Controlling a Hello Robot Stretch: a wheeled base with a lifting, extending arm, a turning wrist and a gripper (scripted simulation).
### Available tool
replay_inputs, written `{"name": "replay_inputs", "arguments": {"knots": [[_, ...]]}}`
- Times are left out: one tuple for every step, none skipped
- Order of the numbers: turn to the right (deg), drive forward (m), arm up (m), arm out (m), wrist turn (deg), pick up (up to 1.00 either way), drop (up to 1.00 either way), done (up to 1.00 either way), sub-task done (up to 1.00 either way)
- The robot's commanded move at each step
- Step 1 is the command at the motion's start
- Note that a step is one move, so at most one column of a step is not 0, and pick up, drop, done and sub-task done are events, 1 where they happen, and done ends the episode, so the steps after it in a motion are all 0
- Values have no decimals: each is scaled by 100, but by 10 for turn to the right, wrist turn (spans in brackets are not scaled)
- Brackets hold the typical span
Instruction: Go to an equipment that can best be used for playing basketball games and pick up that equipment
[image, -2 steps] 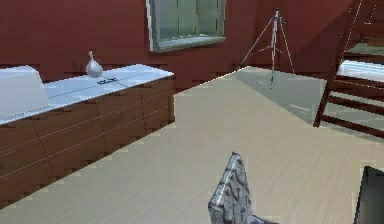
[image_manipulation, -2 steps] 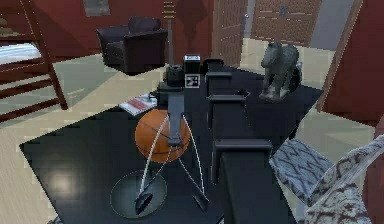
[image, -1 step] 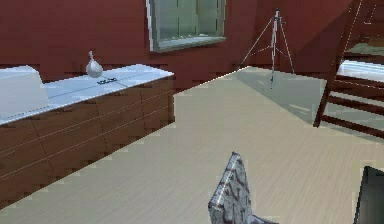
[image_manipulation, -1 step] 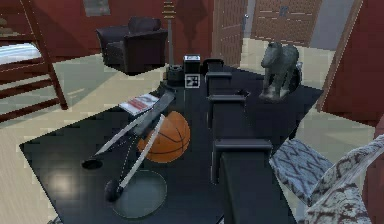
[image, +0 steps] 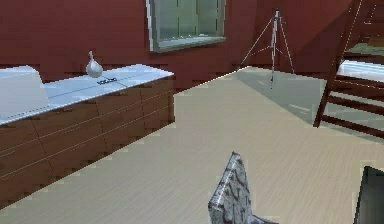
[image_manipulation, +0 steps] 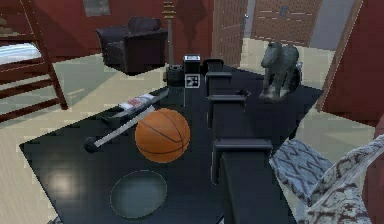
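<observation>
Spread across most of the arm side view: a broad dark table (image_manipulation: 60, 165), carrying the whole of the job. Rising from the bottom edge just right of the middle, the dark square arm (image_manipulation: 240, 150), stretched out over that table toward its far side. Just left of the arm, about mid-table: the orange basketball (image_manipulation: 162, 135), resting on the surface, not lifted. Round, so no long axis to line up with and no better side to come from. Below the ball in the picture, a shallow clear dish (image_manipulation: 138, 192); up and to the left, a pale bat-like stick (image_manipulation: 125, 118) lying slantwise, upper end near the hand. At the arm's far end, left of two white marker squares, the hand (image_manipulation: 176, 76): grip state not to be told, and, with stick end and tabletop at or behind it, no telling whether holding anything. The deciding relation: ball lower in the picture than the hand and slightly to its left, clear of the hand's tip, lying alongside the arm's length rather than beyond its end. Judged from that, probably reaching past the ball; likely calls for drawing the arm back and shifting toward the picture's left before lowering. Only one hand to choose from.
</observation>
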Motion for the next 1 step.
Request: {"name": "replay_inputs", "arguments": {"knots": [[0, 0, 0, 0, 450, 0, 0, 0, 0]]}}
